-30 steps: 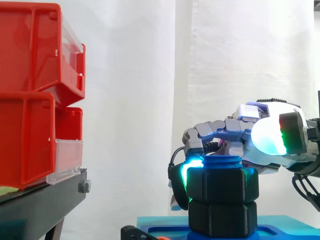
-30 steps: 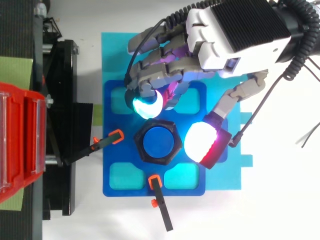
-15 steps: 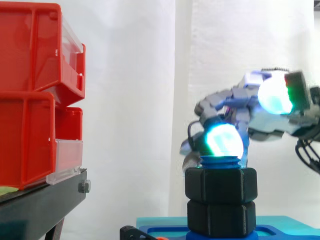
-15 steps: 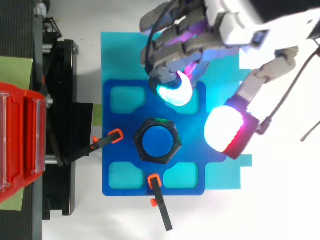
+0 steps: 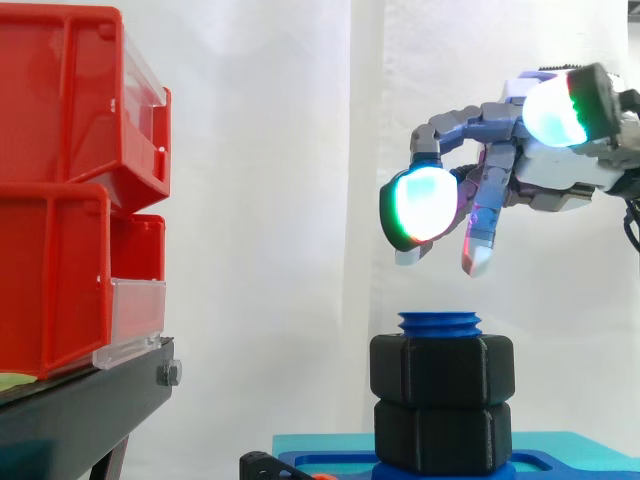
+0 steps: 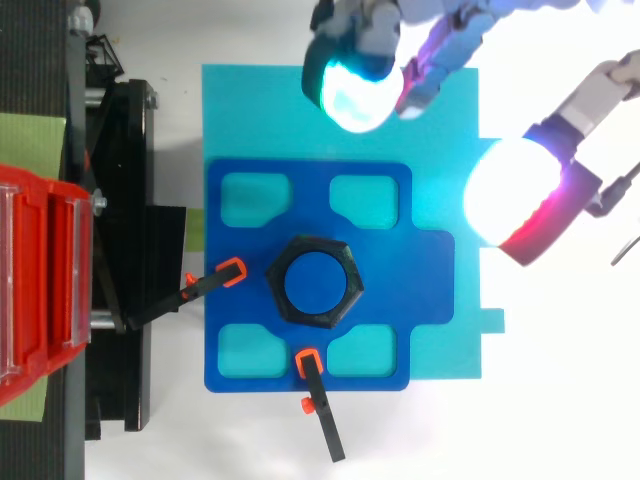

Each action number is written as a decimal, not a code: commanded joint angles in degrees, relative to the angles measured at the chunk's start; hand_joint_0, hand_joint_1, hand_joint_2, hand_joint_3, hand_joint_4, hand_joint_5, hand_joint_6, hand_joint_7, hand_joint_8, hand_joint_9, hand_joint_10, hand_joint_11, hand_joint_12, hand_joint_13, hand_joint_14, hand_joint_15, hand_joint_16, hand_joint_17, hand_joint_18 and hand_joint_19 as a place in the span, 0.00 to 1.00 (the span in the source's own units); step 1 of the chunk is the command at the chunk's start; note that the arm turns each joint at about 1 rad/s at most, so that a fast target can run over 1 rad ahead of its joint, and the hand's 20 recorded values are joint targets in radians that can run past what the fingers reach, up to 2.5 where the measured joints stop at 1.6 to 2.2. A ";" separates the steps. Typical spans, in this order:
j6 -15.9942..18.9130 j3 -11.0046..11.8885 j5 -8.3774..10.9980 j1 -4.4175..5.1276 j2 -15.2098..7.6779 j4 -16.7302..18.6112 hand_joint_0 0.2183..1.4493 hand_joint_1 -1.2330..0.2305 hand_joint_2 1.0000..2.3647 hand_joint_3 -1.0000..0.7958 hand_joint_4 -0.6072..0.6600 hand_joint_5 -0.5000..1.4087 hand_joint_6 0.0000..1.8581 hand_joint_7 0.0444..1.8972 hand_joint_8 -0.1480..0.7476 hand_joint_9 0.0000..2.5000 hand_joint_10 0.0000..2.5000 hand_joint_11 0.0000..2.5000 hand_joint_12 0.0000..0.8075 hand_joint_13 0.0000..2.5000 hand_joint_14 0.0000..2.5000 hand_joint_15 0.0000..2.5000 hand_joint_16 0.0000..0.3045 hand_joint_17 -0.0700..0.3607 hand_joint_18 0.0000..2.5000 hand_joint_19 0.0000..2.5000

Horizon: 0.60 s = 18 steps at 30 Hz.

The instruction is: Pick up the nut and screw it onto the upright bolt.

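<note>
At the left, red bins [image 5: 60, 190] are stacked on a black stand [image 5: 80, 405], and nothing of the task is found there. Further right, a blue plate [image 6: 230, 340] is held down by two orange-tipped clamps [image 6: 232, 268], and from it the blue bolt [image 5: 438, 322] stands upright. A black nut [image 5: 442, 368] is seen seated on the bolt, directly above a second black nut [image 5: 442, 435], with a few threads left bare on top. The picking up and the threading on can therefore be judged as done. Whether further turns are wanted cannot be told. At the right, the hand [image 5: 550, 180] is held high, with its fingers loosely spread and nothing gripped between them. The nut lies below and to the left of the fingertips [image 5: 420, 205], well apart from them, with open air between.
</note>
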 commanded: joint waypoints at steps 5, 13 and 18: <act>6.15 -0.09 11.20 1.76 2.42 -6.52 0.18 0.51 0.00 0.28 0.61 0.18 0.27 0.44 0.45 0.37 0.00 0.04 0.44 0.21 0.00 0.02 0.16 0.42 0.10 0.07; 14.24 -0.17 19.90 4.40 4.44 -15.48 0.18 0.51 0.00 0.28 0.58 0.17 0.27 0.37 0.43 0.23 0.00 0.00 0.44 0.07 0.00 0.00 0.17 0.43 0.00 0.00; 17.58 -0.17 24.74 6.24 5.23 -18.64 0.17 0.54 0.00 0.28 0.57 0.15 0.27 0.36 0.43 0.15 0.00 0.00 0.46 0.00 0.00 0.00 0.18 0.45 0.00 0.00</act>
